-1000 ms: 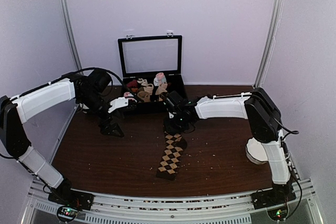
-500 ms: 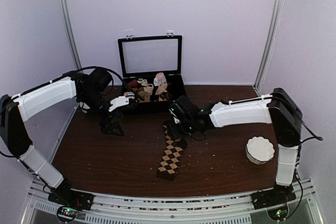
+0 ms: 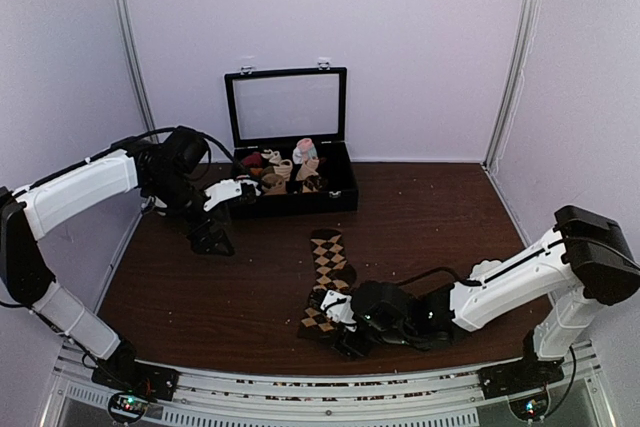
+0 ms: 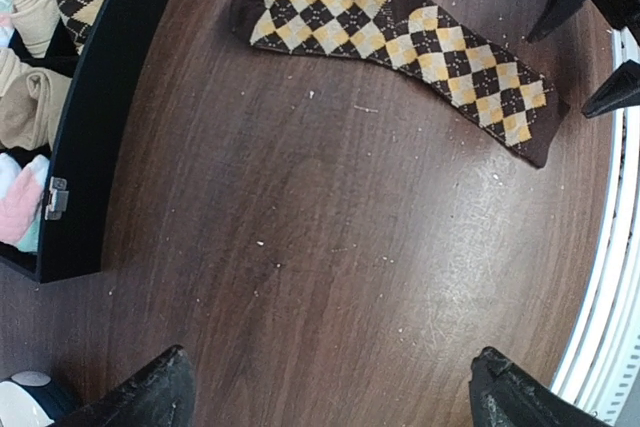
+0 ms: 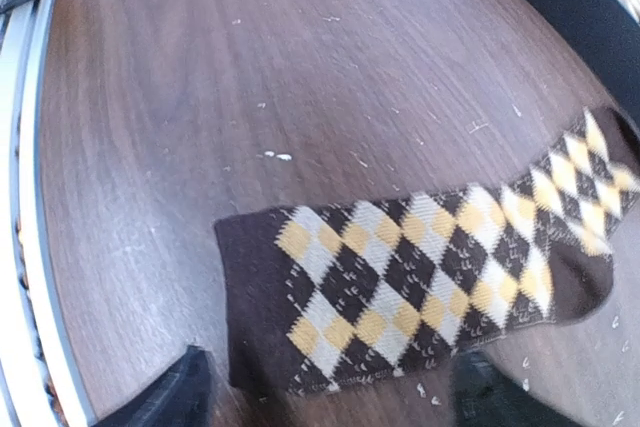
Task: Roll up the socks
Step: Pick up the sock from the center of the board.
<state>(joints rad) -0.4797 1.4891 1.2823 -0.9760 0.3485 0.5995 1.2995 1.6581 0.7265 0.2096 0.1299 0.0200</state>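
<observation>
The socks (image 3: 330,272) lie flat on the dark wooden table as one long brown strip with tan and cream diamonds, running from mid-table toward the front edge. My right gripper (image 3: 343,330) hovers low at their near end, open. In the right wrist view its fingertips (image 5: 185,392) stand either side of the socks' (image 5: 420,282) brown end band, gripping nothing. My left gripper (image 3: 212,240) hangs over bare wood to the left, open and empty (image 4: 335,392). From there the socks (image 4: 400,37) show whole, with the right gripper (image 4: 590,47) at their end.
An open black case (image 3: 345,195) with several small sock rolls stands at the back of the table, its wall (image 4: 100,147) close to my left gripper. Pale crumbs dot the wood. The metal front rail (image 5: 30,247) runs just beyond the socks' near end.
My right arm has swung from the socks' far end by the case down to their near end, its jaws opening on the way. The left arm has hardly moved.
</observation>
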